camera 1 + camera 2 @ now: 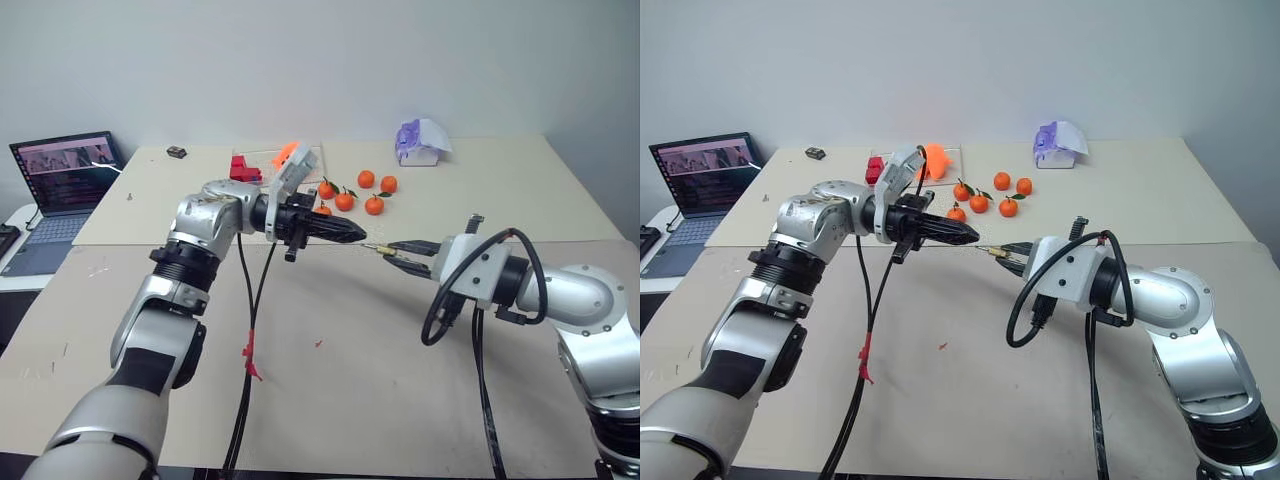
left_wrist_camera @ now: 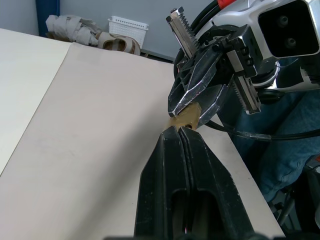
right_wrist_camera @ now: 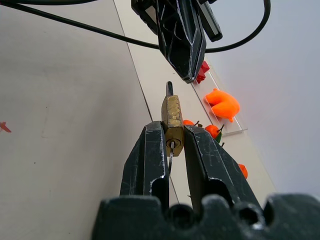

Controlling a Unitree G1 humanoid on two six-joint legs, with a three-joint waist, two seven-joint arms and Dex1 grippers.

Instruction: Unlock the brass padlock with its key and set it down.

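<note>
Progress looks about midway, as I judge it: the padlock [image 3: 172, 120] is up off the table [image 1: 330, 400], carried in the air between the two arms, and nothing shows it unlocked or set down yet. In the right wrist view a key [image 3: 170, 152] sits in the keyhole at the padlock's near end, while a dark stub, probably the shackle, sticks out at the far end. Whether the shackle has sprung I cannot tell. Left to do, as it seems: the turn of the key, the opening, and setting the lock on the table.

Going from left to right: the left gripper [image 2: 181, 134] has its fingers pressed fully together, tips right at the padlock's end. It may pinch the shackle there, but the contact is too small to make out. The right gripper [image 3: 171, 141] stands narrow, clamped on the padlock's brass body, one finger on each side face. Tangerines [image 1: 352, 193] lie well behind on the table.
</note>
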